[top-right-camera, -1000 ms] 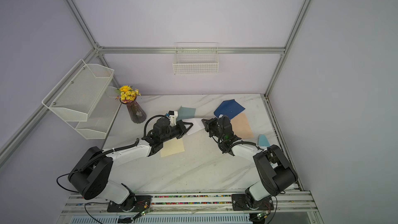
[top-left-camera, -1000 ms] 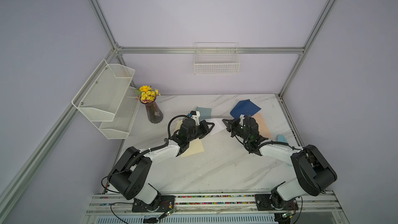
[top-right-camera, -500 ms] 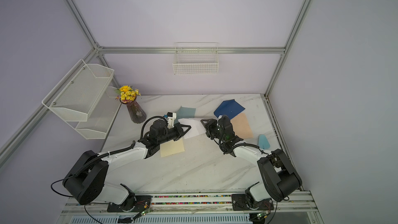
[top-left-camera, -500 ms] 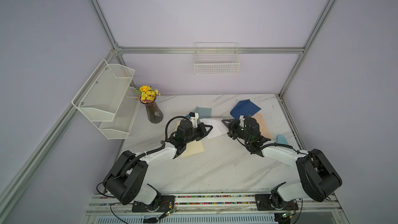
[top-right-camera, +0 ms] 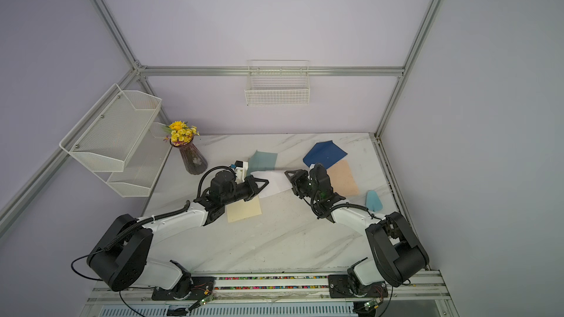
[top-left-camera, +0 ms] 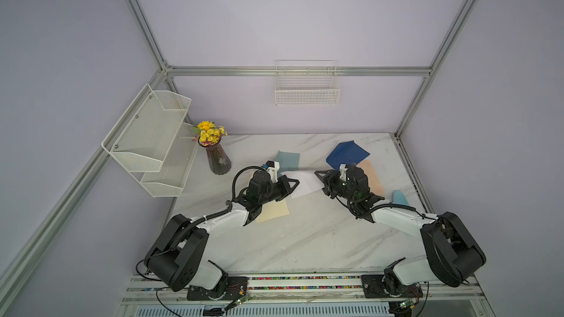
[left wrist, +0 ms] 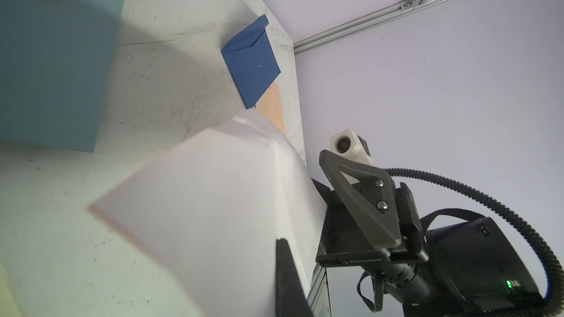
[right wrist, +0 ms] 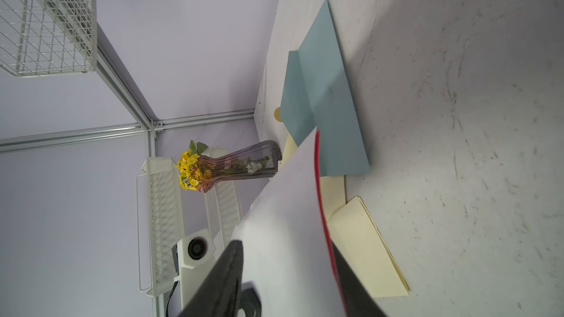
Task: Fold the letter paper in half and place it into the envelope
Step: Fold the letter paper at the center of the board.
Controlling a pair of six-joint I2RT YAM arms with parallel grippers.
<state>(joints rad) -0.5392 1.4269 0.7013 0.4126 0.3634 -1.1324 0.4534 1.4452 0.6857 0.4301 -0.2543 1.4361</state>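
- Spanning the gap between both arms, the white rectangular letter paper (top-left-camera: 300,182) hangs lifted above the white marble tabletop (top-left-camera: 305,239), bowed along its length and not folded flat.
- The left gripper (top-left-camera: 293,183) is clamped tight on the paper's left end; in the left wrist view one black finger (left wrist: 290,282) lies against the sheet.
- The right gripper (top-left-camera: 321,182) has its jaws parted. In the right wrist view the paper's red-tinted edge passes loosely between the two black fingers (right wrist: 225,282).
- The dark blue paper envelope (top-left-camera: 348,154), flap raised, lies at the far right of the table, apart from the paper.
- A peach flat sheet (top-left-camera: 372,179) lies partly under the envelope.
- A teal folded sheet (top-left-camera: 287,160) lies beyond the left gripper; a cream folded sheet (top-left-camera: 274,210) lies beneath the left wrist.
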